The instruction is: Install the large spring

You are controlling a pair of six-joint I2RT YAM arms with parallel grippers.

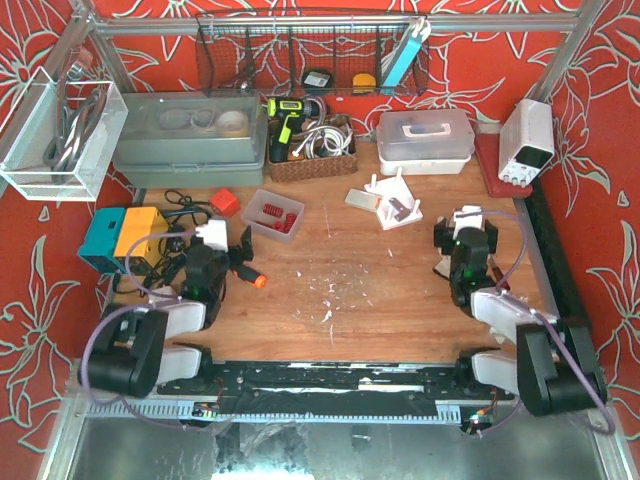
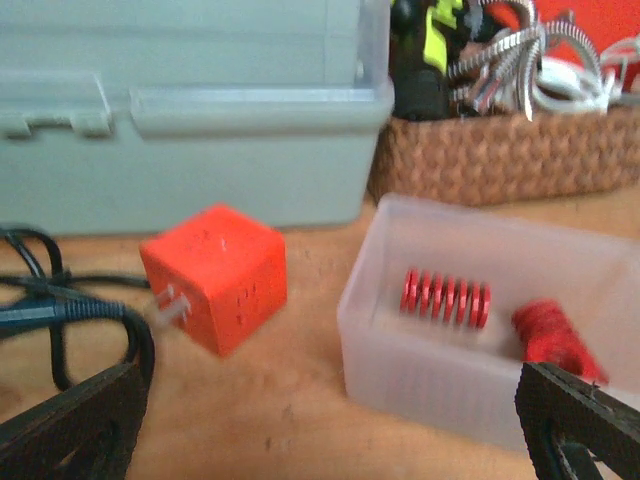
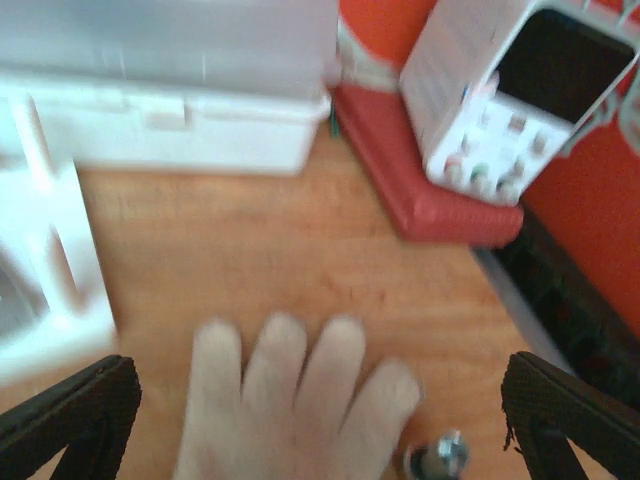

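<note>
Pincers are recorded spread wide, nothing gripped: left pincer [image 2: 330,425], right pincer [image 3: 320,425]. In a translucent bin [image 2: 420,390] left of centre on the worktop [image 1: 380,290], red springs [image 2: 445,297] are noted.

Two red coil springs [image 2: 445,298] lie sideways — inside a translucent bin [image 2: 420,372].

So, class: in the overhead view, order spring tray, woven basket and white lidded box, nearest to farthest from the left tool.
1. Spring tray, just ahead of the left tool.
2. Woven basket, behind the tray.
3. White lidded box, back right.
</note>
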